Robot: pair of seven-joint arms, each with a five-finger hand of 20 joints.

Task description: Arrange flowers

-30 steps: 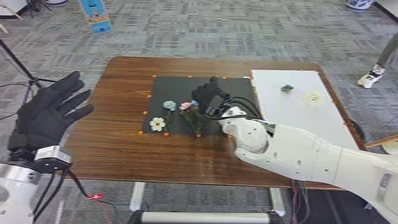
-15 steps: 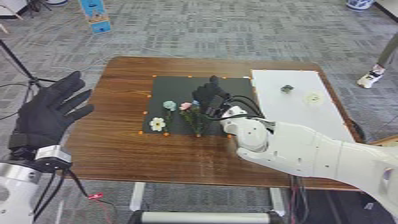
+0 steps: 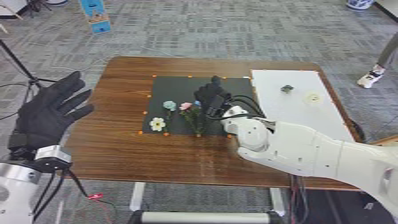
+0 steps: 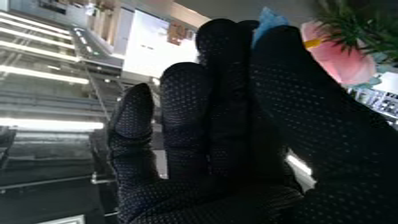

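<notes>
In the head view, my right hand (image 3: 211, 96) is over the right part of the black mat (image 3: 173, 86). A blue flower (image 3: 196, 103) shows at its left side, beside a pink flower (image 3: 186, 106) with green stems. Farther left on the mat are a pale teal flower (image 3: 169, 105) and a white flower (image 3: 157, 124). In the right wrist view, the thumb and a finger of my right hand (image 4: 302, 100) pinch the blue flower (image 4: 269, 24); the pink flower (image 4: 346, 57) is behind the thumb. My left hand (image 3: 49, 112) is open, palm up, off the table's left side.
A white board (image 3: 298, 112) on the right of the brown table (image 3: 107, 145) bears a dark green flower piece (image 3: 287, 88) and a pale yellow flower (image 3: 313, 98). Orange markers edge the mat. A black tripod stands beyond the table's left side.
My right hand has barely moved. The left hand and the flowers look unmoved.
</notes>
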